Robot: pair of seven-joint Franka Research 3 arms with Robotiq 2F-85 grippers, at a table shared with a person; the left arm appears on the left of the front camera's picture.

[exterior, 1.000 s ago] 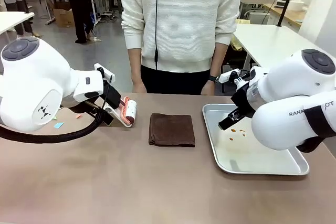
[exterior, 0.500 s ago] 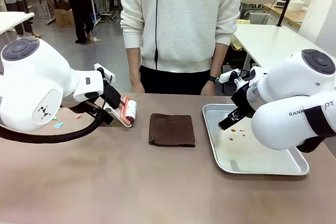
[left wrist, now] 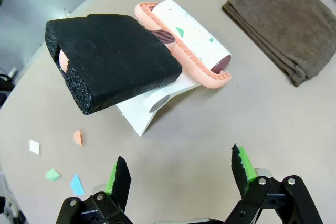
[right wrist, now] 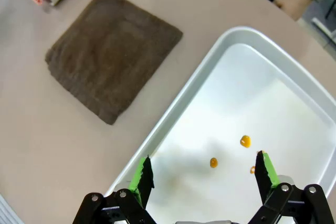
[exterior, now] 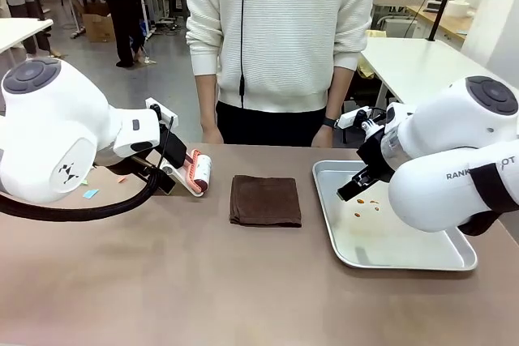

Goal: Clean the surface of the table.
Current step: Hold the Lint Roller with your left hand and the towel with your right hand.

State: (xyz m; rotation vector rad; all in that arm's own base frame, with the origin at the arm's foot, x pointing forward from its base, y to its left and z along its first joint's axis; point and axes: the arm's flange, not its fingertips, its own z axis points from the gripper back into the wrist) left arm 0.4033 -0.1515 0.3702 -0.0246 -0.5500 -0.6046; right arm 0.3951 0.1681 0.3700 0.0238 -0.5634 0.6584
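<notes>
now | table (exterior: 203, 281) stretches out under both arms, paper scraps (left wrist: 77, 137) lying at its left | my left gripper (left wrist: 180, 169) gapes wide, empty, just short of the lint roller (left wrist: 184, 40), whose foam grip (left wrist: 113, 59) is propped up, i judge for easy grabbing | right gripper (right wrist: 203, 171) wide open, empty, above the tray (exterior: 409, 237) with its orange sauce drops | brown cloth (exterior: 265, 199) between | person (exterior: 280, 38) at far edge

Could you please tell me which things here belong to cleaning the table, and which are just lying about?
Likely for the job: table; paper scraps on it; lint roller; cloth; tray; orange sauce drops in it.
Likely just lying about: nothing.
</notes>
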